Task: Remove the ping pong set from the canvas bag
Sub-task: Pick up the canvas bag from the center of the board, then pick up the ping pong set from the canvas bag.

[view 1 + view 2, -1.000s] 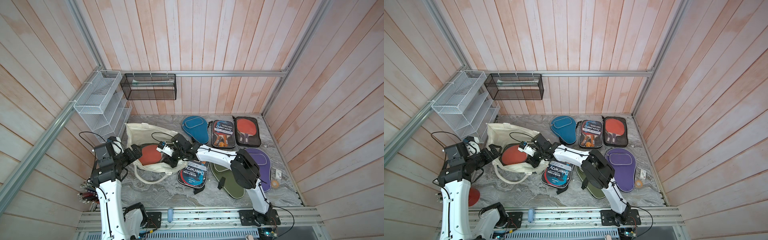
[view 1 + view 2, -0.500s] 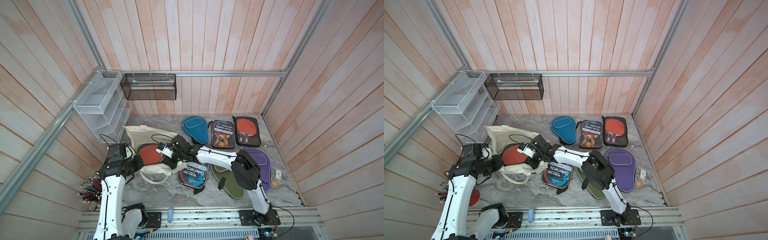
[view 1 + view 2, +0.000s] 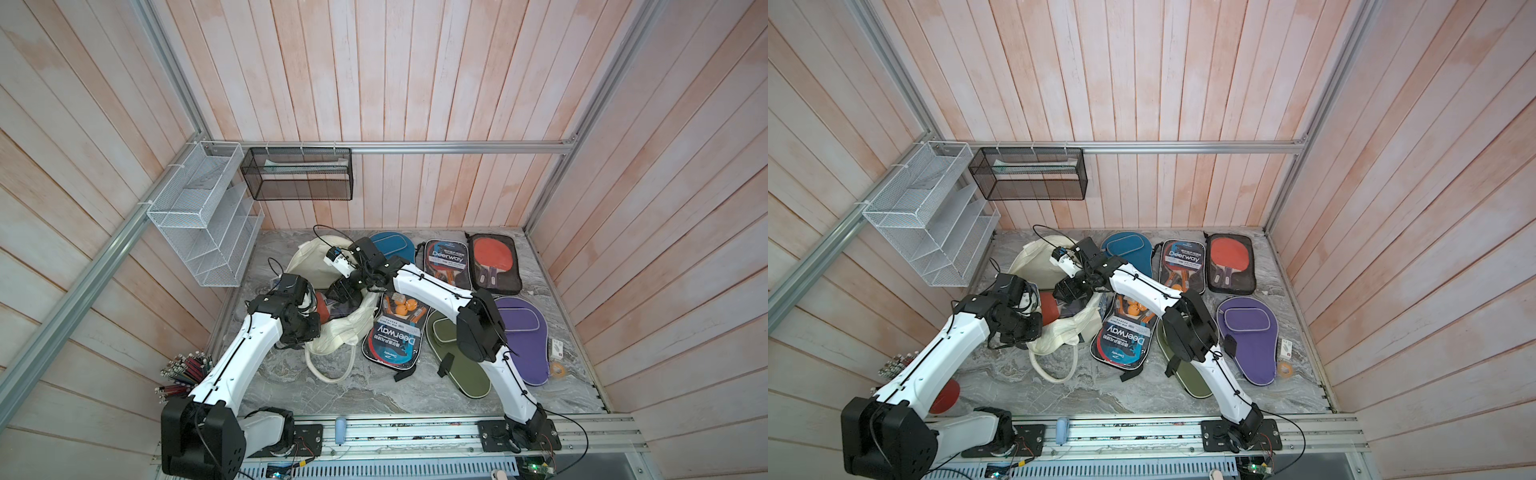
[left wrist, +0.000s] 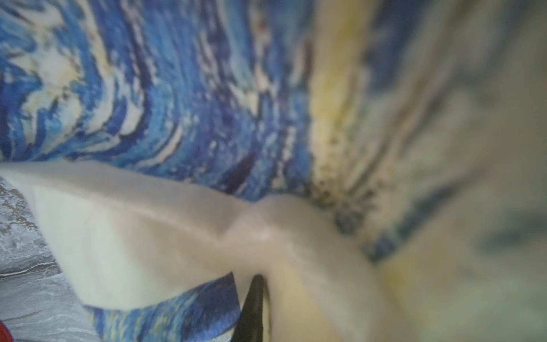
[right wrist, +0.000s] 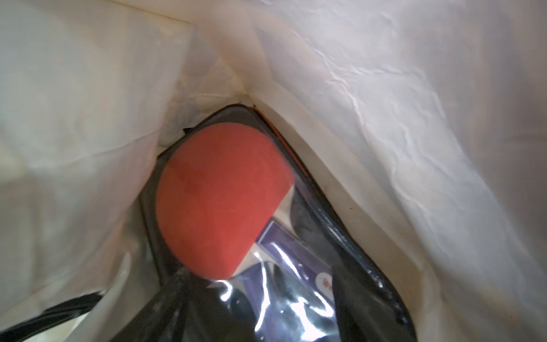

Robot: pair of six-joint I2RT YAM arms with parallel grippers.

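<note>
The cream canvas bag [image 3: 347, 328] [image 3: 1065, 326] lies crumpled at the table's left, and its blue starry print fills the left wrist view [image 4: 165, 88]. Inside its mouth sits the ping pong set [image 5: 219, 201], a red paddle in a black, clear-fronted case, showing red in both top views [image 3: 322, 306] [image 3: 1049, 308]. My left gripper [image 3: 309, 329] [image 4: 260, 296] is shut on the bag's cloth at its near side; only one dark finger shows. My right gripper [image 3: 340, 291] [image 5: 266, 284] reaches into the bag's mouth, open, with its fingers spread over the set's case.
Other paddle sets and covers lie to the right: two Deerway cases [image 3: 392, 334] [image 3: 446, 262], a red-paddle case [image 3: 492, 266], and blue [image 3: 392, 245], green [image 3: 457, 361] and purple [image 3: 519, 336] covers. A white wire rack [image 3: 199, 216] and a black mesh basket [image 3: 297, 174] hang on the walls.
My left gripper came in from the left and shut on the bag's cloth, bunching the bag toward the right. My right gripper, shut before, has opened inside the bag's mouth.
</note>
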